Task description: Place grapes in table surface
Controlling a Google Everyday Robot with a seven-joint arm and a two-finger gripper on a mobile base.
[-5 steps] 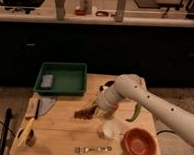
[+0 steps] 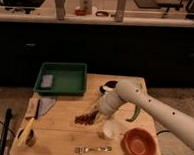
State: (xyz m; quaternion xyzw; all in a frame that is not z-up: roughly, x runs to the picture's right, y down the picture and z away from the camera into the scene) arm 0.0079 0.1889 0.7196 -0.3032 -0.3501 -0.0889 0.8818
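At the left edge of the table surface (image 2: pixel 61 135), a yellow-handled tool (image 2: pixel 26 130) is lying near the front corner, with a grey blade (image 2: pixel 44 106) just behind it. Further back, a green tray (image 2: pixel 62 68) is sitting with a small grey item (image 2: pixel 46 81) inside it, out of the way of the work.

Toward the middle, the grapes (image 2: pixel 85 118) are showing against the bare wood as a dark reddish streak, not yet resting on the boards, which is where the task wants them. The gripper (image 2: pixel 99 112) is hanging right at their far right end, angled down from the white arm (image 2: pixel 139 102). It is still gripping the bunch. My judgement is that the placing is not yet at the release.

Just right of the grapes, a white cup (image 2: pixel 111 128) is standing near the arm, with a fork (image 2: pixel 93 150) lying nearer. A green curved item (image 2: pixel 135 114) is showing beyond the arm, and an orange bowl (image 2: pixel 139 143) is sitting near the right corner.
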